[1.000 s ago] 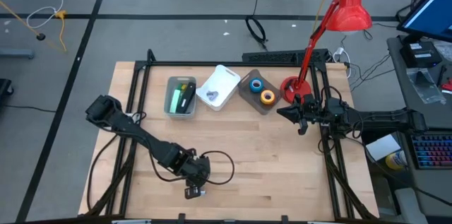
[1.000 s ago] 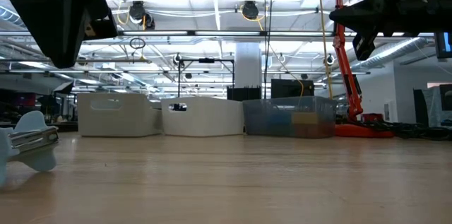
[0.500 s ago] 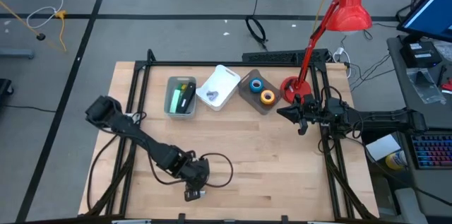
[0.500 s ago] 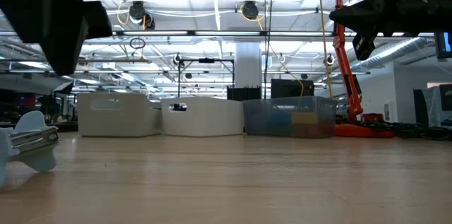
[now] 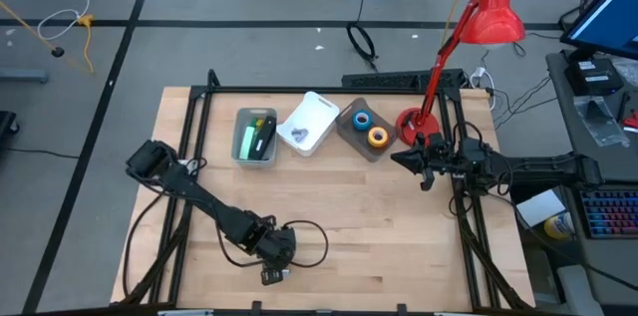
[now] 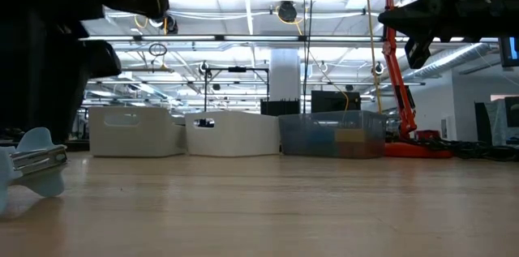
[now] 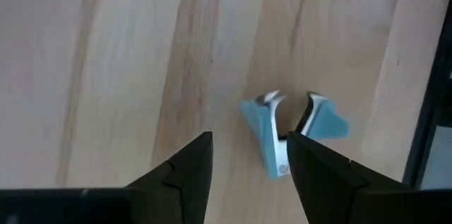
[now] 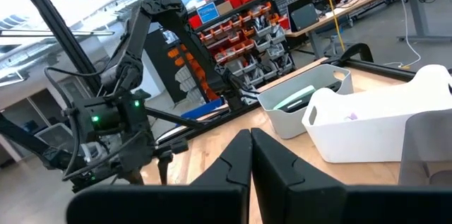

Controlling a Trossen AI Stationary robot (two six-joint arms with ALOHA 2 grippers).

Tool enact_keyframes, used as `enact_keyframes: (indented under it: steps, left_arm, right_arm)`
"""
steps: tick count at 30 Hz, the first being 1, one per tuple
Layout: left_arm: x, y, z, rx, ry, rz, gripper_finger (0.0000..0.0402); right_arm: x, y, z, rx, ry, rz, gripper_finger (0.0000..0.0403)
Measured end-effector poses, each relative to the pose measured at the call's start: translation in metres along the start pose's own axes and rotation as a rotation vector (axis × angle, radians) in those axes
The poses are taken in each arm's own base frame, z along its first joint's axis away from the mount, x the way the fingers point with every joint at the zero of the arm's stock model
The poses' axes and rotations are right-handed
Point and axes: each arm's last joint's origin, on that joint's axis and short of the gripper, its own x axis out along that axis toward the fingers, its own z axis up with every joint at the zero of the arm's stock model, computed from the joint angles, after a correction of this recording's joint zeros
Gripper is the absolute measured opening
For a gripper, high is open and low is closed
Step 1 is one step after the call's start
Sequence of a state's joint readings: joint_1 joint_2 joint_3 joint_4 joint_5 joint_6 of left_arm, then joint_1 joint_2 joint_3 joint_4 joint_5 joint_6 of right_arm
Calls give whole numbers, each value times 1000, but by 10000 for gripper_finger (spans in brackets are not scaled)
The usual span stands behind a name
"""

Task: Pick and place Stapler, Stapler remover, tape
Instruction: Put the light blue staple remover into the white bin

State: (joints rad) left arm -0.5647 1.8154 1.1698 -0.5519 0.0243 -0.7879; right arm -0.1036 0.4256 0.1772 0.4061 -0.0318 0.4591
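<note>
— Two fingers of the left gripper [image 7: 244,171] are standing apart, gripping nothing, over the blue staple remover [image 7: 286,136] at centre frame.
— Handling?
— Light, rigid, probably slippery; pinching across its plastic wings is looking best. Right gripper [image 8: 251,164] is clenched, waiting.

Overhead, table-level, two wrist cameras
</note>
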Motion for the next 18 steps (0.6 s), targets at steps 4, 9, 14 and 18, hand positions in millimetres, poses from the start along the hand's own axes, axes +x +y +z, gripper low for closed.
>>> enact_keyframes:
  steps: [4, 9, 14, 18]
  left_arm:
    - [0, 0, 0, 20, 5, 0, 182]
    - [2, -1, 1, 26, -2, -4, 182]
    - [11, -2, 0, 30, 15, -15, 182]
    - [11, -2, 0, 27, 15, -14, 182]
  right_arm:
    - [0, 0, 0, 0, 0, 0, 1]
    - [0, 0, 0, 0, 0, 0, 1]
    - [0, 0, 0, 0, 0, 0, 1]
    - [0, 0, 0, 0, 0, 0, 1]
